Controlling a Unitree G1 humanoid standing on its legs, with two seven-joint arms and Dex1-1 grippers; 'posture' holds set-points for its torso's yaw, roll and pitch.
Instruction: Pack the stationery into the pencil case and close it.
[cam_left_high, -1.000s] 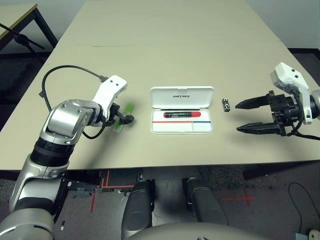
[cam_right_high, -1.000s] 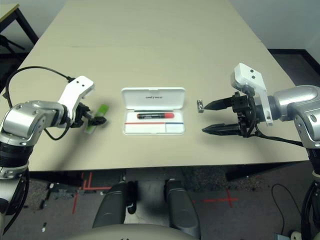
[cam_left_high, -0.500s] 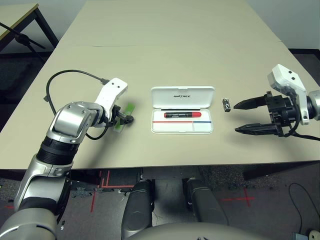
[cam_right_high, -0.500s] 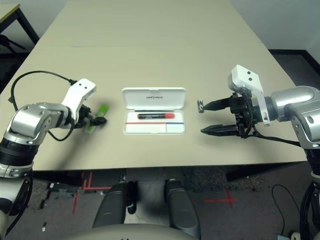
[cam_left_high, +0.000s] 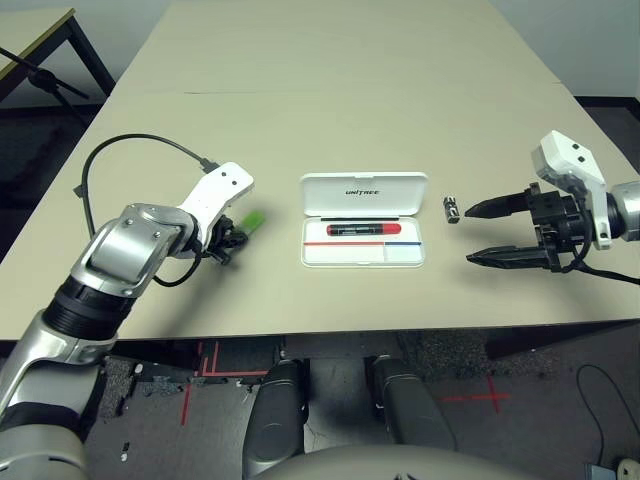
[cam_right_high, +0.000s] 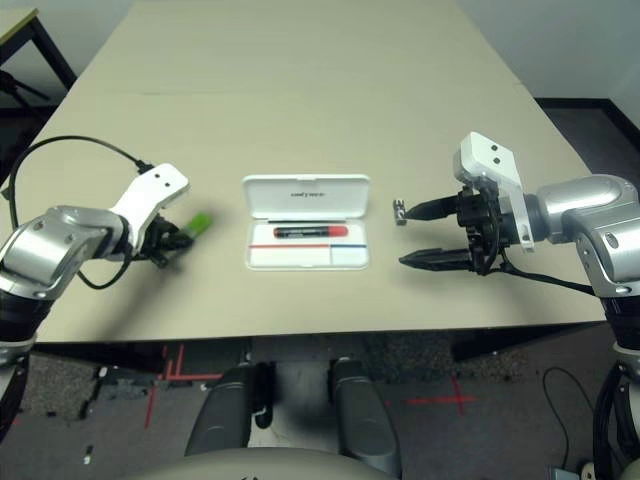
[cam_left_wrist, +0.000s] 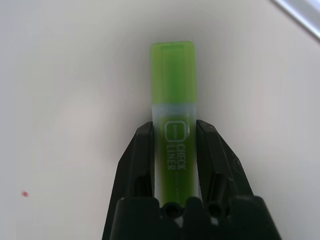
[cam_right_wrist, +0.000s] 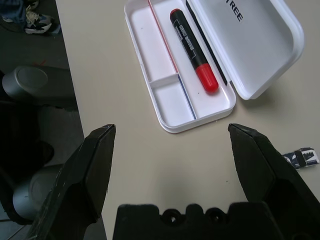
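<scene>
The left gripper (cam_left_wrist: 174, 145) is clamped on the light-green plastic highlighter (cam_left_wrist: 173, 100), left of the flat white hinged plastic pencil case (cam_left_high: 364, 231) (lid up, black marker with red cap (cam_left_high: 364, 229) inside). The right gripper (cam_left_high: 479, 232) hangs with fingers spread wide, near the tiny black-and-silver piece (cam_left_high: 451, 208) on the beige table (cam_left_high: 330, 90).

Silver jointed forearms end in white wrist housings with black two-fingered claws; a black cable (cam_left_high: 135, 145) loops over the left arm.

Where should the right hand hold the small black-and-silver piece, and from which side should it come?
Probably across its short width, coming from above. The piece lies flat on the table, too low to reach under, with bare table around it and the open case lying apart. The right hand is open just beside it.
</scene>
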